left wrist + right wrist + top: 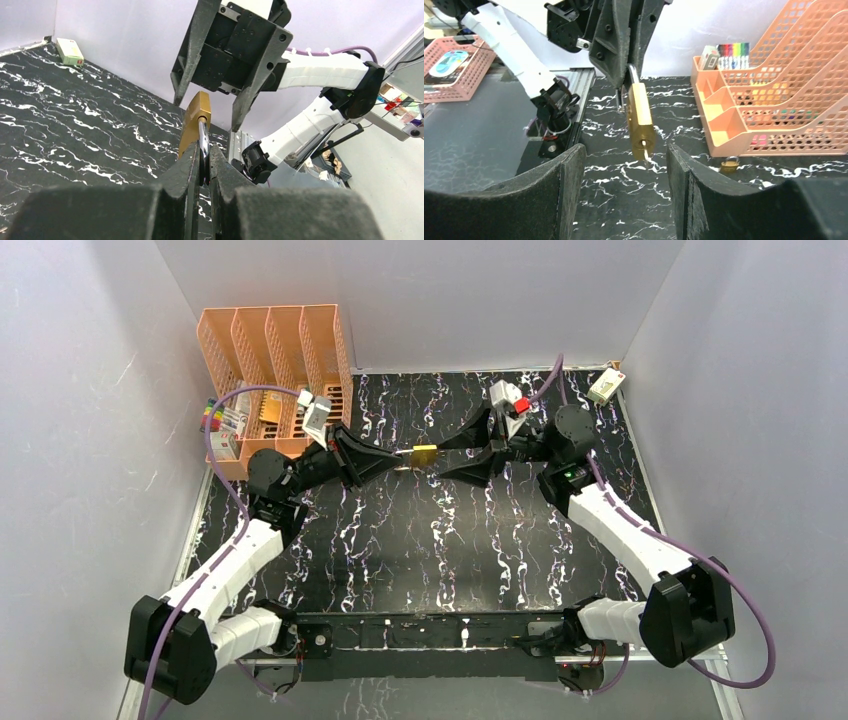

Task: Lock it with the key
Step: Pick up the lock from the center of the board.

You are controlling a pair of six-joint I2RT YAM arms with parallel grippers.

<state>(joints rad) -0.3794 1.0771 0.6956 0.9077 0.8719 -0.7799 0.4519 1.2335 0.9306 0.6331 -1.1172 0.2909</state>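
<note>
top view: the left claw (pixel 398 462) and right claw (pixel 455 453) meet nose to nose above the far middle of the black marbled surface (pixel 400 540). a brass padlock (pixel 425 453) hangs in the air between them. an orange file rack (pixel 275 350) stands at the far left corner and a white box (pixel 606 386) lies at the far right corner.

left wrist view: the left claw is pressed together on the steel shackle (pixel 204 137), pinching it between both pads, with the brass body pointing away toward the right claw. the right claw's two fingers stand spread, one on each side of the body. whether they touch it cannot be told from here.

right wrist view: the right claw's fingers are wide apart with the padlock between them, clear of both pads, its keyhole end nearest the camera. the key itself cannot be made out for certain. a second small padlock (pixel 730 164) lies on the surface just in front of the rack, and markers (pixel 731 50) stand in the rack's end compartment.
</note>
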